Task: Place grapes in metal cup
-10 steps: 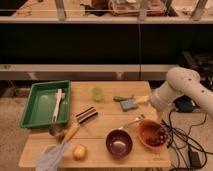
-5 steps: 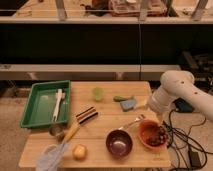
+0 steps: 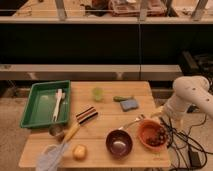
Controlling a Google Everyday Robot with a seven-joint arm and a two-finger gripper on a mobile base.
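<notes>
1. The grapes (image 3: 159, 138) lie in the orange bowl (image 3: 145, 129), near the tabletop's front right corner.
2. The metal cup (image 3: 56, 131) stands toward the front left corner.
3. The gripper (image 3: 156, 113) hangs at the right edge, wide open and empty.

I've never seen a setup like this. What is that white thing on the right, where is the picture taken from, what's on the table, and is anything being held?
The white thing is a robot arm. Its pincer hangs open and empty at the table's right edge, close to an orange bowl holding the grapes. There is only one picture, looking down on the wooden table from its front side. On it lie a green tray with white utensils, a pale green cup, a blue sponge, a maroon bowl, a yellow fruit and, by the tray's front corner, the small metal cup meant to receive the grapes.
</notes>
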